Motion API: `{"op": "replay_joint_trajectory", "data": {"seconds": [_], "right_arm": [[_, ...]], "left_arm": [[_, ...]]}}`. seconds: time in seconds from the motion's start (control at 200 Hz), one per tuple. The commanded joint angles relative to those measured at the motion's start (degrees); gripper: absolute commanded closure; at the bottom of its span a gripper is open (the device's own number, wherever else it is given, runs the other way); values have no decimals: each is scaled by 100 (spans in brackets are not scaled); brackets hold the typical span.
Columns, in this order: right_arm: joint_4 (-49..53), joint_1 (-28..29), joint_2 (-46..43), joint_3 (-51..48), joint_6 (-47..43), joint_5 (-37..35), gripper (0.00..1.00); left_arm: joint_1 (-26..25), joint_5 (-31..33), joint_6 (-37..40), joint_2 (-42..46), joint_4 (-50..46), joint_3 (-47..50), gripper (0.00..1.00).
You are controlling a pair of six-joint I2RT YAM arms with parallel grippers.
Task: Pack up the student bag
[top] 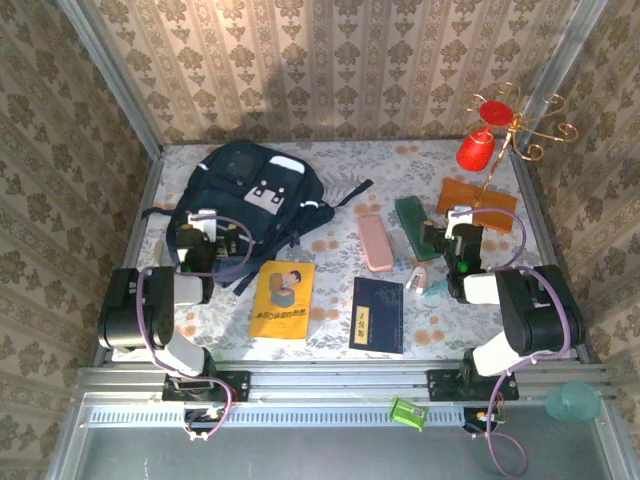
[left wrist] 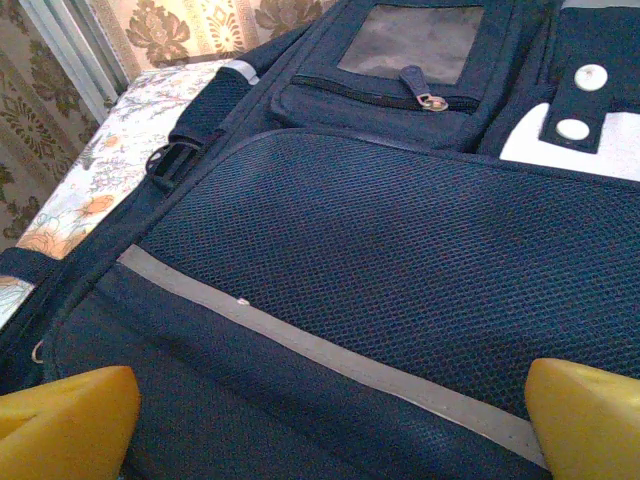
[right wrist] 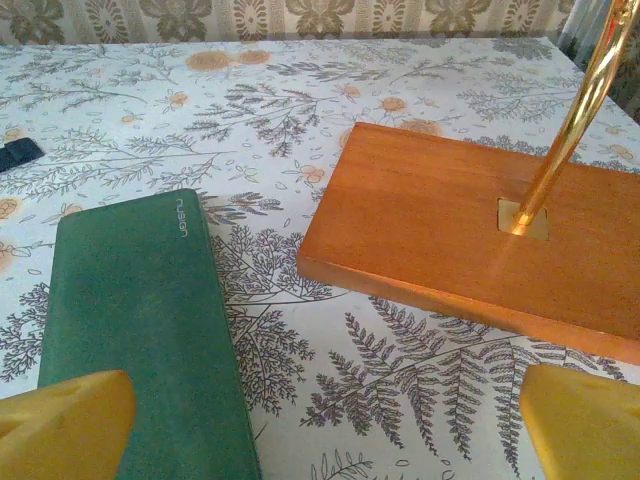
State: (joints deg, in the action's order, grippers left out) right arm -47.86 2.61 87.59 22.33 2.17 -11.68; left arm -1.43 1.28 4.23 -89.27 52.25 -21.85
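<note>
Lying flat near the far left corner of the worktop (top: 340, 262), the student bag (top: 250, 195) is seen with its front face turned up. Its long axis is set roughly from the near edge toward the far edge, leaning a little, and its rounded end is pointed at the far edge. The white patches with studs are placed on the side facing the right edge.

The left gripper (top: 205, 228) is held over the near left part of the bag, its jaws spread wide with nothing between them. In the left wrist view its yellow fingertips (left wrist: 65, 425) are seen above a mesh panel crossed by a grey stripe (left wrist: 320, 350).

The right gripper (right wrist: 320, 425) is likewise spread wide and empty. It is held over the worktop toward the far right corner, between a green case (right wrist: 140, 320) and a wooden base (right wrist: 450, 220) from which a gold rod (right wrist: 580, 110) rises.

A yellow book (top: 282, 298) and a dark blue booklet (top: 378, 315) are laid near the near edge.
</note>
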Motion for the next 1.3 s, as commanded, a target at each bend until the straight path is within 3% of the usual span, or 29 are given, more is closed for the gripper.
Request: {"op": "replay_joint_trajectory", "data": {"seconds": [0.0,1.0,1.085,1.205,1.295], "right_arm": [[-187,-14,4,66,63,52,0],[-187,-33,-1,64,75,78,0],[-108,8,-113,89,48,-1,0],[835,103,-946,228,10,-199,0],[1557,108,-1781,226,358,-342,1]], "left_arm": [[-5,-26,-36,34,-58,-84,0],[48,-11,-96,63,-35,-64,0],[38,175,-151,386,-66,47,0],[4,705,-313,1444,-1054,-10,0],[18,999,-908,2300,-1819,-93,0]]}}
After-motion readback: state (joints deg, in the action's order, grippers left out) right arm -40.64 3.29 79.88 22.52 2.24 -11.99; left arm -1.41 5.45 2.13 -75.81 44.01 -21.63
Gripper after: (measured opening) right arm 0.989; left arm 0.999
